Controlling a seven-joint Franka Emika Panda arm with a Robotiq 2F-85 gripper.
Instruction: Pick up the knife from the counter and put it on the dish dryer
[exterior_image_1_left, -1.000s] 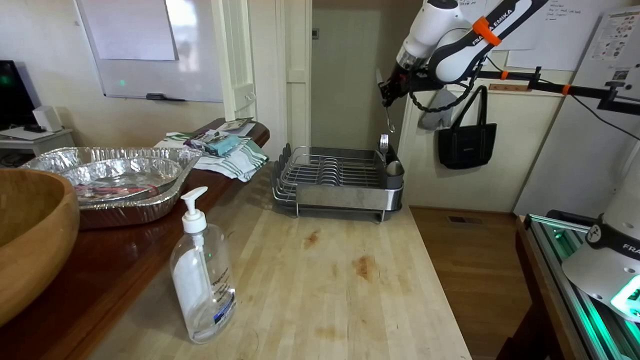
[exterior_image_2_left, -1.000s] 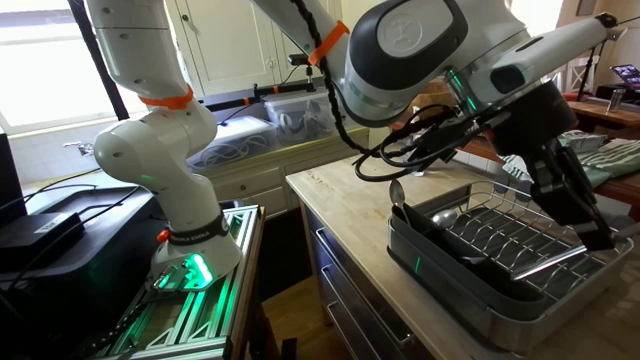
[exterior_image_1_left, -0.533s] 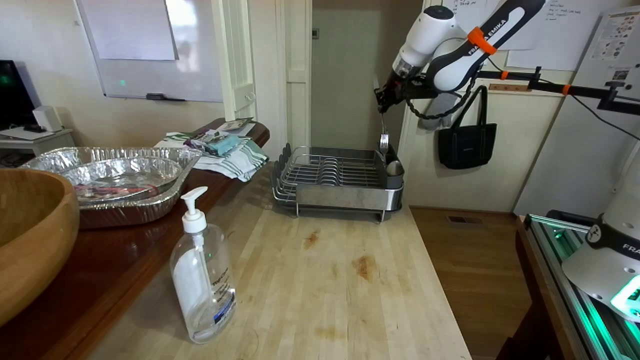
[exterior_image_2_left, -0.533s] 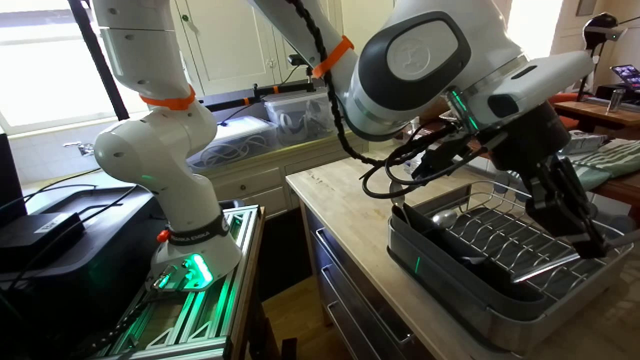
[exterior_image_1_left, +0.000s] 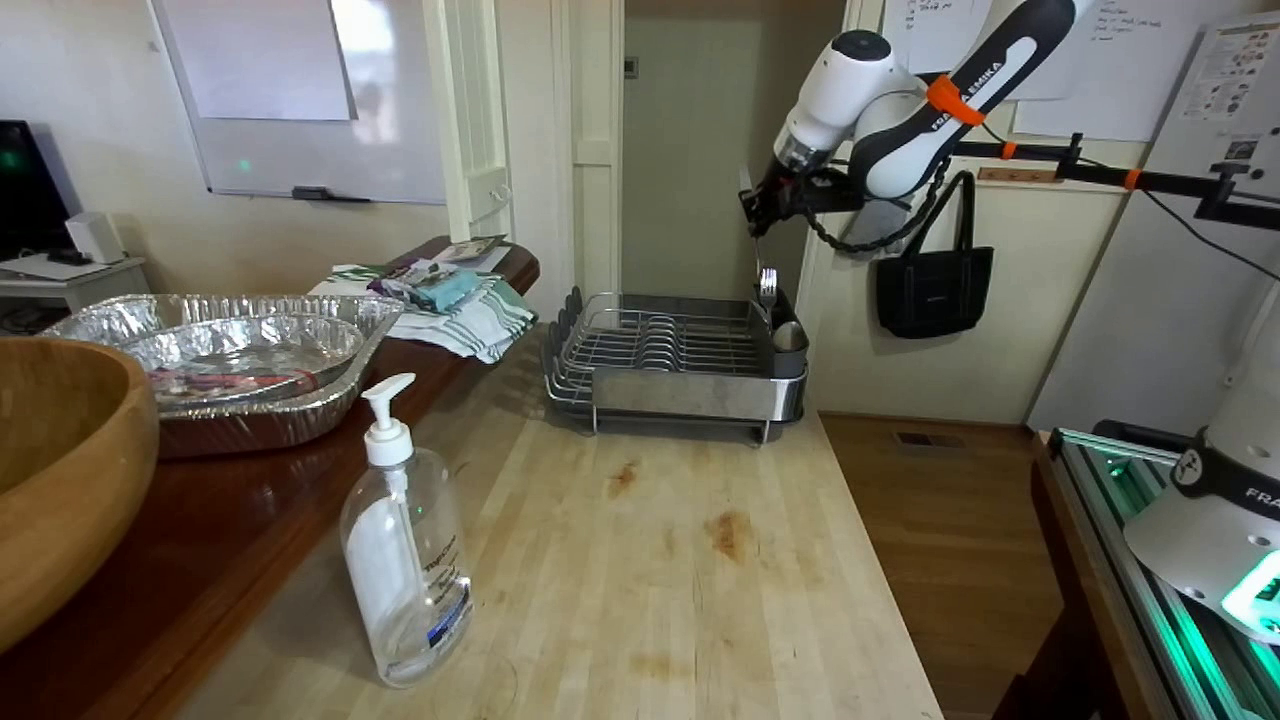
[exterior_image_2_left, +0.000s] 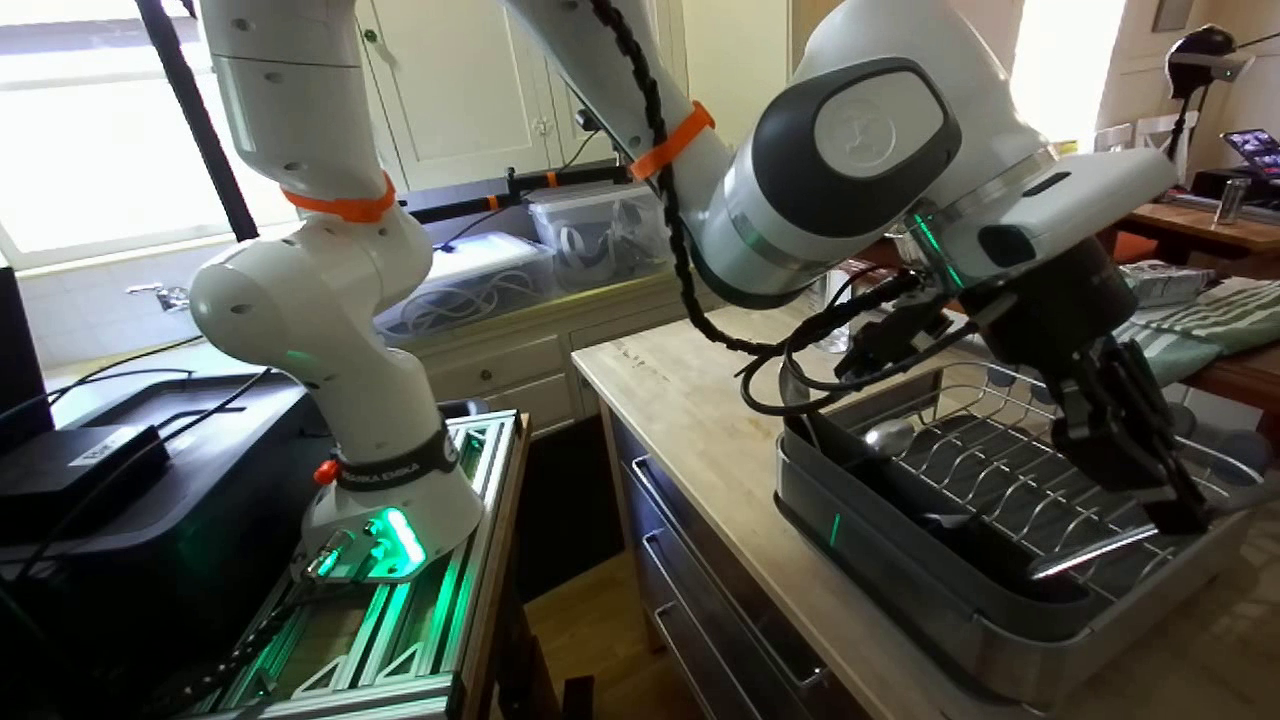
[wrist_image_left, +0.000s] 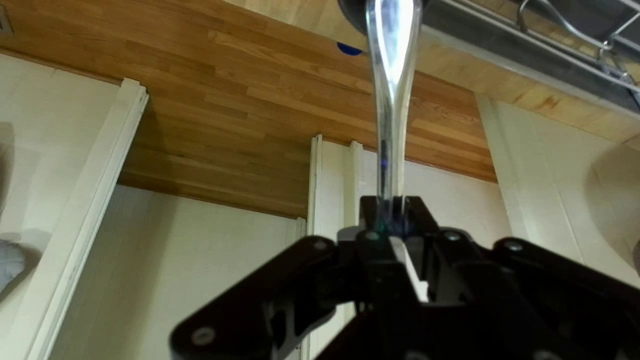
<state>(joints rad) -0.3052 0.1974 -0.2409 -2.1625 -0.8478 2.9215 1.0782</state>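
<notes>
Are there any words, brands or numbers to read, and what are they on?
"EMIKA": on the arm, the word before it partly hidden by an orange band.
"FRA": on the base, cut off by the picture's edge in an exterior view.
"ANKA EMIKA": on the base's black ring in an exterior view, start unclear.
"TopCare", perhaps: on the bottle, blurred.
Too small or blurred: wall papers, poster, bag, black box's label, arm's logo.

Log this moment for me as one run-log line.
Black two-fingered gripper: shut on slim silvery metal knife | Pose: tilted, seemingly over rectangular metal-wire dish rack | Contact there: unclear | Release: not yet
</notes>
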